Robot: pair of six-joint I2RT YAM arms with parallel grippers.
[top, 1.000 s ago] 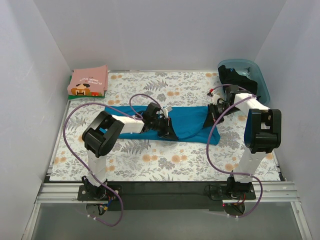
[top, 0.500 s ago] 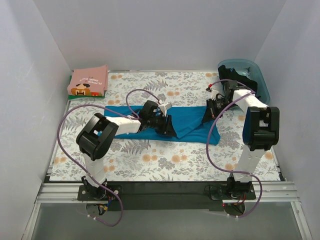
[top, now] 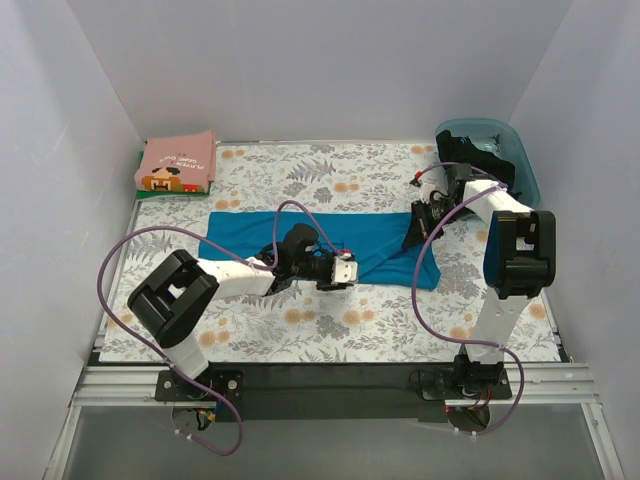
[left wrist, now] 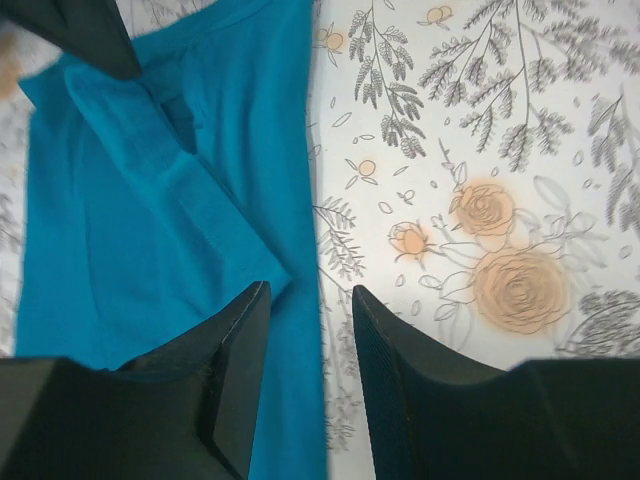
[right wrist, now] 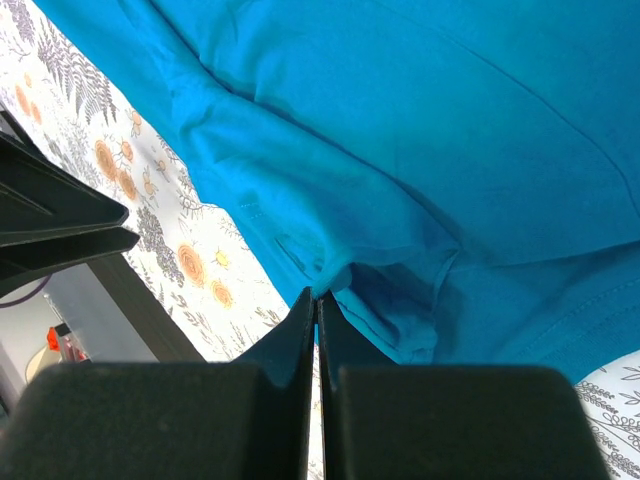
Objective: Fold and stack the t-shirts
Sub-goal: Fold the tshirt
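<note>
The teal-blue t-shirt (top: 250, 232) lies spread across the middle of the floral cover. My left gripper (top: 343, 272) is open and low at its near edge. In the left wrist view, the shirt's edge (left wrist: 150, 200) runs between the left gripper's (left wrist: 308, 300) fingers, which are apart. My right gripper (top: 413, 236) is shut on a fold at the shirt's right end. The right wrist view shows the right gripper (right wrist: 318, 296) pinching teal cloth (right wrist: 450, 120). The folded pink t-shirt (top: 178, 162) lies on the green one (top: 140, 183) at the far left. The black t-shirt (top: 462, 150) hangs from the tub.
The translucent blue tub (top: 522, 160) stands at the far right corner, against the wall. White walls close off the left, far and right sides. The floral table cover (top: 330, 170) shows behind and in front of the teal shirt. Purple cables loop over both arms.
My left gripper let go of the teal shirt and moved toward its near edge, open. The shirt's left half now lies flat. My right gripper shifted slightly away, still shut on the cloth.
</note>
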